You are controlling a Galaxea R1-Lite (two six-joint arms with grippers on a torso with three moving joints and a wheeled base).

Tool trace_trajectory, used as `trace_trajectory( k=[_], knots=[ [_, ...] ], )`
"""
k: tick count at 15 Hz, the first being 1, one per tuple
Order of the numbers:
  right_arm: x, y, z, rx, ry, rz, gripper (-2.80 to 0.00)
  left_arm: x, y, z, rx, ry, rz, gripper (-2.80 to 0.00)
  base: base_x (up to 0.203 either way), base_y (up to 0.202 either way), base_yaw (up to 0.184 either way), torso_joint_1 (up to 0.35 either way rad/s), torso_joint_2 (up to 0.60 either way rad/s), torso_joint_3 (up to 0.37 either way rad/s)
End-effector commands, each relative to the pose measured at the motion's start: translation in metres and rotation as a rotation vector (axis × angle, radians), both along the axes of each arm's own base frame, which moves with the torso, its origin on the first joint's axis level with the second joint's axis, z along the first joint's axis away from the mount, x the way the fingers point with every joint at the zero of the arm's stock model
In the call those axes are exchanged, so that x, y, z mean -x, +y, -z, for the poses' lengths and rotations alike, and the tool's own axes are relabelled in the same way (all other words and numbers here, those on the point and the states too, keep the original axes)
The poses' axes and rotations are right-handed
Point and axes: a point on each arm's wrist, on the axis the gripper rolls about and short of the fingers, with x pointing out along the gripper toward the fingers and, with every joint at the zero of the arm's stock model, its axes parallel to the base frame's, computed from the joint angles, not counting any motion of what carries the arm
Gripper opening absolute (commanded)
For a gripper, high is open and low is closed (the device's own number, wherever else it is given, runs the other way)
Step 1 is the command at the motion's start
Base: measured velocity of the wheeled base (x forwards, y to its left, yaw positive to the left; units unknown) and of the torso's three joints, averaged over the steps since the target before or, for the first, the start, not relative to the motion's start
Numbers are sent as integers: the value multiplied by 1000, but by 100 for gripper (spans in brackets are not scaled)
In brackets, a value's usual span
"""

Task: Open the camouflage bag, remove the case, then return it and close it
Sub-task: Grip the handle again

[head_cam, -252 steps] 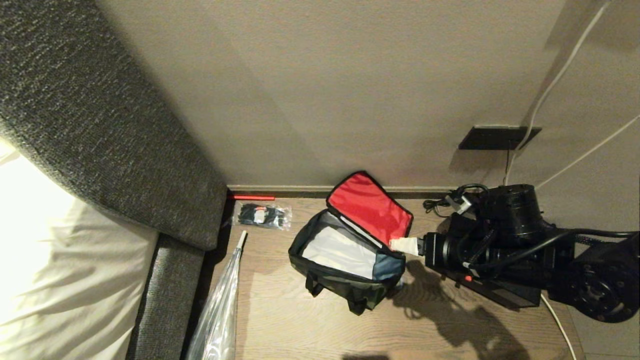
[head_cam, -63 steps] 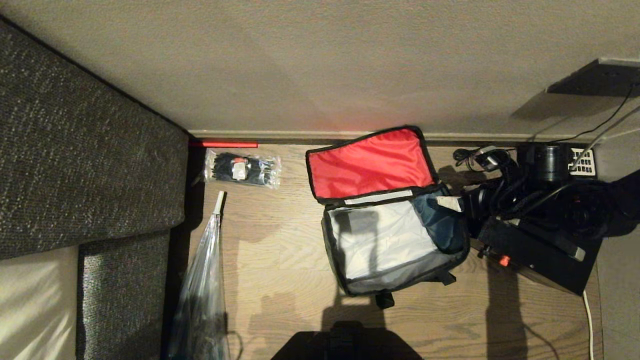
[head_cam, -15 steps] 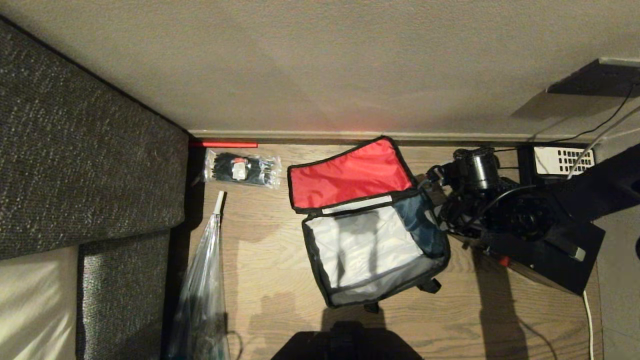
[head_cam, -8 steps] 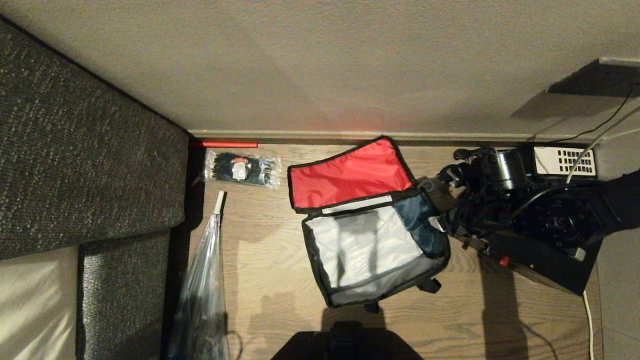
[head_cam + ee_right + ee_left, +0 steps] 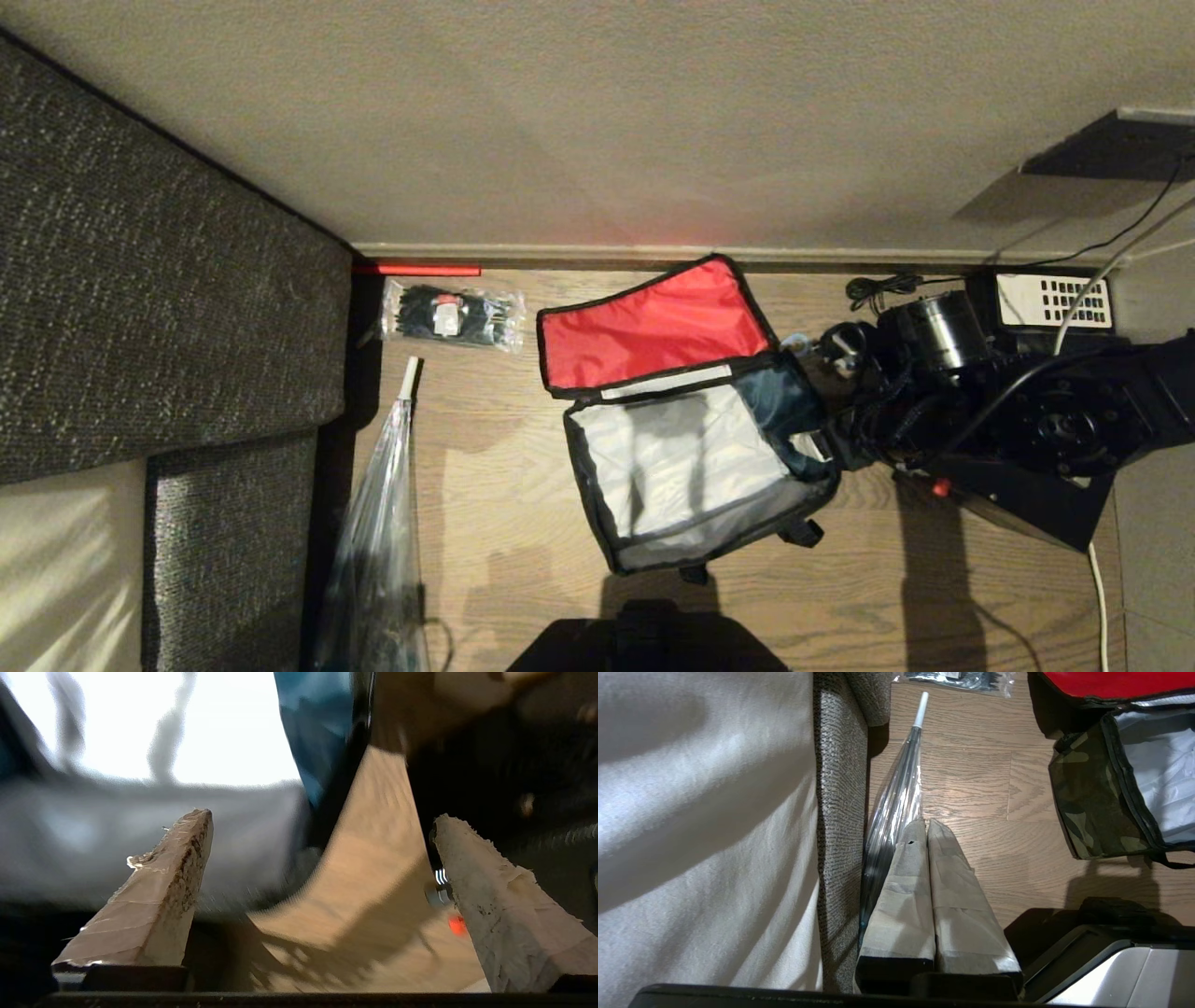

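Note:
The camouflage bag [image 5: 695, 467] lies open on the wooden floor, its red-lined lid [image 5: 653, 327] thrown back toward the wall and its pale grey interior showing dark blue material at the right end. The black case [image 5: 1027, 499] with its red catch [image 5: 940, 487] lies on the floor to the right of the bag, partly under my right arm. My right gripper [image 5: 814, 446] hovers at the bag's right rim, open and empty; in the right wrist view its gripper [image 5: 320, 819] straddles the bag's edge [image 5: 327, 756] and bare floor, the catch [image 5: 457, 925] beside one finger. My left gripper [image 5: 924, 823] is shut and held high beside the bed.
A clear folded umbrella [image 5: 383, 551] lies along the grey bed frame [image 5: 168, 308] on the left. A clear packet of black items [image 5: 453, 315] sits by the wall. A black telephone with white keypad [image 5: 1050, 299] and cables sit at the back right.
My right gripper has stayed wide open and slid from the bag's back right corner forward along its right side. The bag and case have stayed put over the last second.

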Motion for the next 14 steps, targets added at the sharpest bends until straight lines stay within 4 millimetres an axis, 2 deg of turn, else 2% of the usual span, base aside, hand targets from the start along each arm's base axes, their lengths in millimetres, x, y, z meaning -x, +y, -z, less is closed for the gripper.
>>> trace_trajectory(
  k=[1, 5, 7, 9, 14],
  knots=[
    [-8, 14, -5, -131, 5, -26, 0, 0, 0, 1, 1, 0, -1, -280, 0, 0, 0, 0, 0, 0],
    [5, 40, 1, -302, 144, -71, 0, 0, 0, 1, -1, 0, 0, -280, 0, 0, 0, 0, 0, 0],
    [4, 47, 13, -313, 198, -71, 0, 0, 0, 1, 1, 1, -1, -280, 0, 0, 0, 0, 0, 0],
    [-4, 55, 26, -300, 217, -76, 0, 0, 0, 1, -1, 1, -1, -280, 0, 0, 0, 0, 0, 0],
    [-40, 72, 52, -298, 224, -69, 0, 0, 0, 1, -1, 2, -1, -280, 0, 0, 0, 0, 0, 0]
  ],
)
